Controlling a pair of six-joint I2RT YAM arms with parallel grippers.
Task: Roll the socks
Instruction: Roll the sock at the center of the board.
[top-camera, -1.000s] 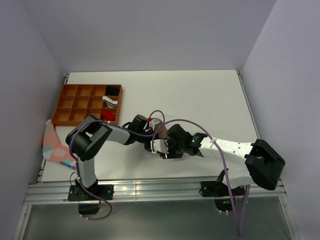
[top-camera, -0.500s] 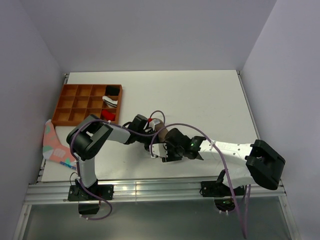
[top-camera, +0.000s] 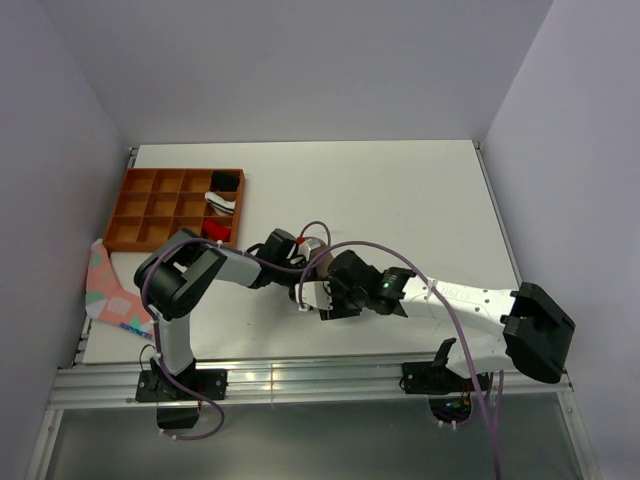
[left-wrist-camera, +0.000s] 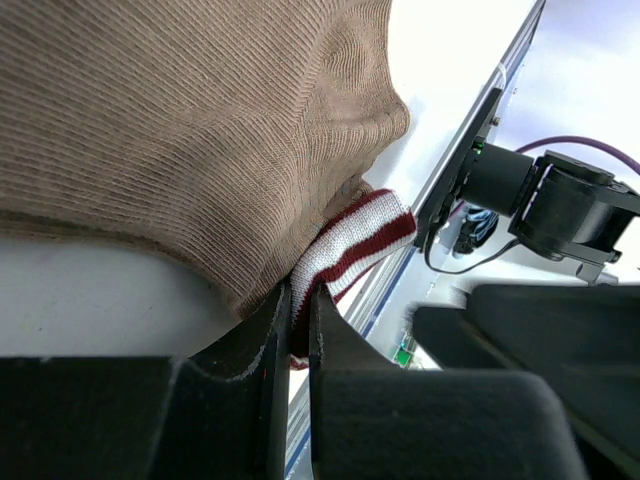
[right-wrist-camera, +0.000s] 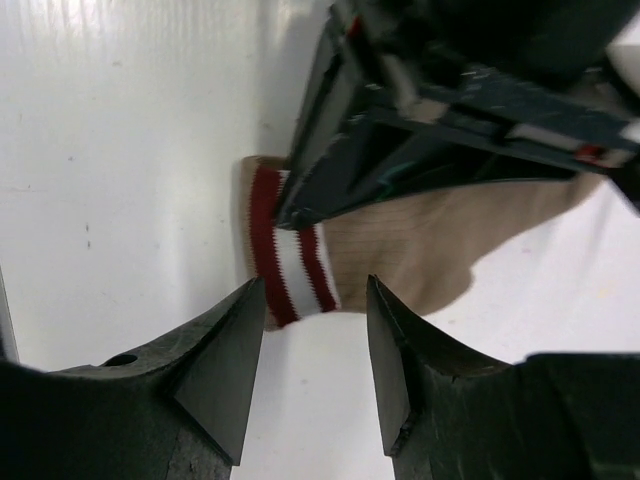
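Left wrist view gave me the closest look at the tan sock — a ribbed brown mound filling the upper left of the picture, resting on the white worktop. Its striped cuff, maroon and white, poked out from under the mound and ran down into the left gripper. That gripper's two dark fingers were squeezed together on the cuff with only a sliver between them.

In the right wrist view the cuff lay flat at the left end of the sock, with the left gripper's dark body reaching over it from above. The right gripper had its jaws about half open, and the cuff's near edge showed in the gap between them — I could not tell whether either finger touched fabric.

From the top external camera both grippers met near the front edge of the worktop, about midway along it, with the sock almost wholly hidden beneath them. Well apart, by the left edge, sat an orange divided tray with dark, white and red items in its right-hand compartments. A patterned cloth lay toward the front-left corner.
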